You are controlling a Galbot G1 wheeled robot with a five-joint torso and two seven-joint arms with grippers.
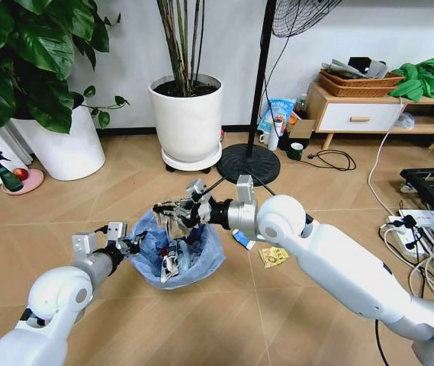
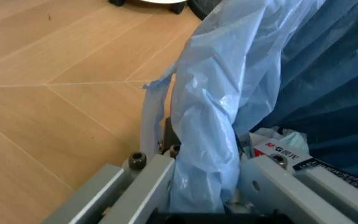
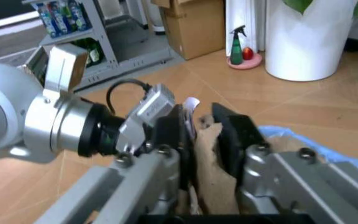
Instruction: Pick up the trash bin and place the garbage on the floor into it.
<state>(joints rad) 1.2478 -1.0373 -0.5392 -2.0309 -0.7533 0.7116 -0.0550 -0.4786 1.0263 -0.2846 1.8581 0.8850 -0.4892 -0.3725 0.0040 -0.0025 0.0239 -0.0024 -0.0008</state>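
Hidden: the trash bin (image 1: 177, 255) wall is covered by its crinkly light blue bag; only the dark interior shows.
Bin position: on the floor (image 1: 64, 206), between both arms.
Bin contents: a red-and-white carton (image 2: 278, 148) and other litter, partly hidden.
Left gripper (image 1: 134, 245): clamped on the bin's bagged rim.
Right gripper (image 1: 172, 211): over the bin's far rim, opening to let go of a brown wad (image 3: 211, 179).
Still on the floor: blue-white packet (image 1: 241, 240), yellow wrapper (image 1: 274, 256).
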